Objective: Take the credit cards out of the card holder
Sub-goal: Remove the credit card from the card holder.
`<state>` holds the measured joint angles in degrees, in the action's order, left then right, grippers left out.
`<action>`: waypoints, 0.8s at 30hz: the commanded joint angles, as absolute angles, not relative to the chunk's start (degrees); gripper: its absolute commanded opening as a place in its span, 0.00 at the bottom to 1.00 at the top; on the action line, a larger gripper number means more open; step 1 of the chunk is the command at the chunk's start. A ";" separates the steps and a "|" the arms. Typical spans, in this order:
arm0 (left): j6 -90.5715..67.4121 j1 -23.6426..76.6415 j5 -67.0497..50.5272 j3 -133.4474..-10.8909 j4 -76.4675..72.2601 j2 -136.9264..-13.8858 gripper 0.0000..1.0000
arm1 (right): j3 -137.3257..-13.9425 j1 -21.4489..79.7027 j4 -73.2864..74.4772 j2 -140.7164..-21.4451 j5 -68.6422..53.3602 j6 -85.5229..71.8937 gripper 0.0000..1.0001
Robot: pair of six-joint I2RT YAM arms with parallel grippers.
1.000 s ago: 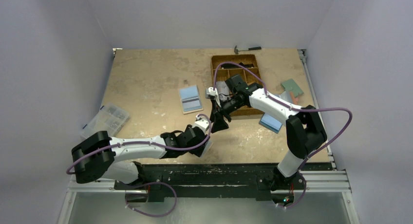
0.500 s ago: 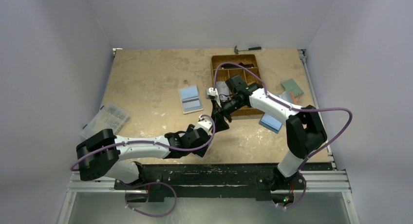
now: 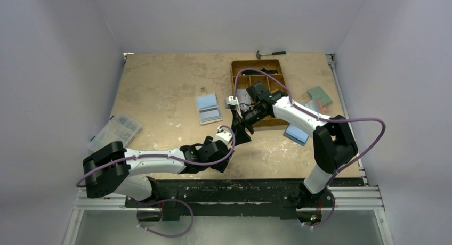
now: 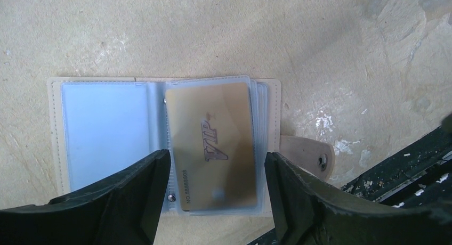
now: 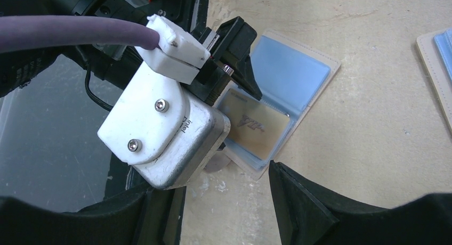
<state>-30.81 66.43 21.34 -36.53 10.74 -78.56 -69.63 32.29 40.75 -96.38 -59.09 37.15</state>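
2 sets of jaws spread | left gripper (image 4: pixel 216 168) and right gripper (image 5: pixel 224 202) above open card holder (image 4: pixel 104 133) | gold card (image 4: pixel 213 141) sleeved

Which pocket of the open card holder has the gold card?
The one beside the snap tab: it holds the gold VIP card. The other pocket of the card holder shows only light blue.

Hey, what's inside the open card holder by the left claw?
In the card holder, a gold card marked VIP fills the right side; the left sleeve shows light blue. More sleeves lie stacked behind the gold card, which covers whatever they hold.
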 commanded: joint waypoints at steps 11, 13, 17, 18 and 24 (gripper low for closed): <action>-33.73 66.97 23.42 -36.55 10.78 -79.80 0.61 | -71.98 32.17 40.65 -96.21 -59.55 38.32 0.66; -34.12 66.97 23.06 -36.00 10.12 -77.82 0.52 | -71.98 32.25 40.69 -96.22 -59.59 38.32 0.66; -35.02 66.10 21.35 -33.84 8.56 -72.98 0.47 | -72.02 32.21 40.83 -96.22 -59.59 38.41 0.66; -35.26 65.29 20.07 -33.08 8.08 -72.01 0.47 | -72.00 32.23 40.86 -96.26 -59.59 38.43 0.66; -37.22 56.09 6.05 -25.34 -1.44 -66.94 0.46 | -71.94 32.25 40.89 -96.43 -59.55 38.34 0.66</action>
